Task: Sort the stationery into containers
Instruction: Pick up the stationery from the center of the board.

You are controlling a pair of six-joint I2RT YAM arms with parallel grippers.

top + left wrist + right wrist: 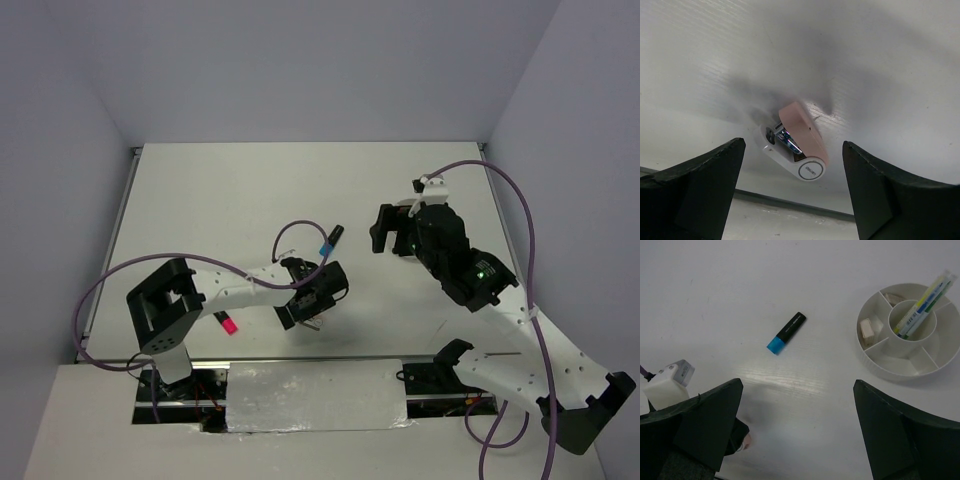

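Stationery is partly sorted: thin pens (920, 305) stand in the middle cup of the round white tub (900, 373), with a pale eraser (867, 329) in a side compartment. To its left, the blue-ended marker (786, 333) lies on the white table (250, 190). Nearer us, a pink-and-white stapler (797, 145) sits between the left gripper's (793, 141) wide-spread fingers. The right gripper (798, 385) hangs wide and empty. Pale lilac walls (300, 60) enclose the table.
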